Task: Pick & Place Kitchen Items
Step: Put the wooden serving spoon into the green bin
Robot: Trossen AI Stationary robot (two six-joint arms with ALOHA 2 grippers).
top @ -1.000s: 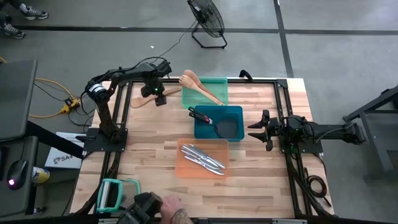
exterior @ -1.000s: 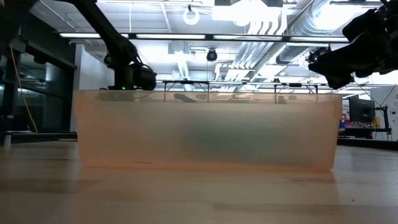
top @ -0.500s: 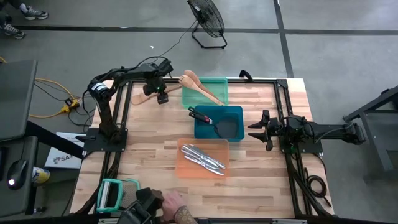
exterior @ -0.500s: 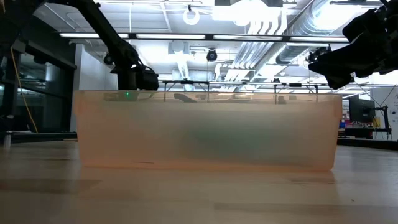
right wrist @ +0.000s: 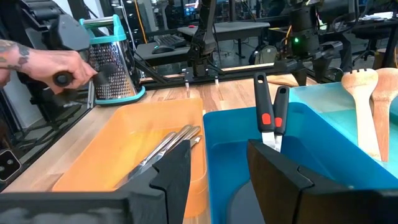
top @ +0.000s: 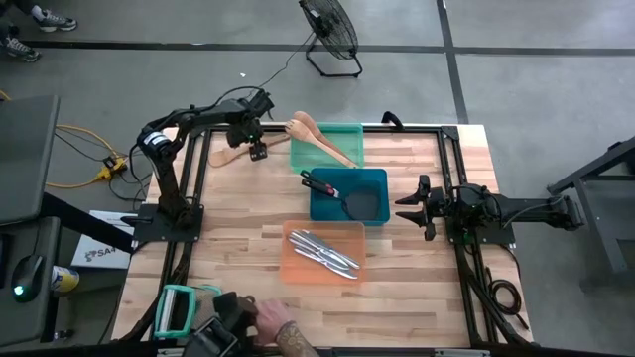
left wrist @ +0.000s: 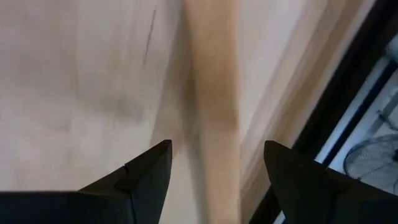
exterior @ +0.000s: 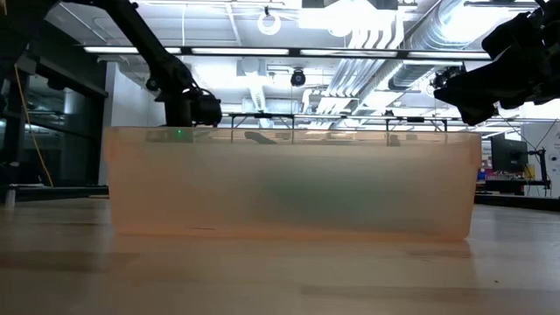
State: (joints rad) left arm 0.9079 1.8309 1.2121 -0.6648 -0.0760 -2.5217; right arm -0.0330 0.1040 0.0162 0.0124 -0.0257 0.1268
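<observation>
A pale wooden spoon (top: 230, 156) lies flat on the table at the far left, its handle (left wrist: 214, 112) running between the fingers of my left gripper (left wrist: 214, 146). My left gripper (top: 255, 149) points down over it, open, one finger on either side of the handle. Two wooden utensils (top: 316, 135) rest in the green tray (top: 342, 157), their heads over its far left rim. Black spatulas (top: 332, 188) lie in the blue tray (top: 372, 178), silver utensils (top: 322, 250) in the orange tray (top: 298, 268). My right gripper (top: 405, 206) waits open and level at the table's right.
A person's hand (top: 273, 322) holds a dark object at the near edge beside a teal grater (top: 179, 309). In the low view the orange tray (exterior: 293, 184) fills the foreground. A black frame (top: 451, 134) borders the table. Bare wood shows at the near right.
My left gripper has tipped at the wrist over the wooden spoon, staying open and almost in place. The spoon has shifted slightly toward the far side. The person's hand at the near edge has shifted a little.
</observation>
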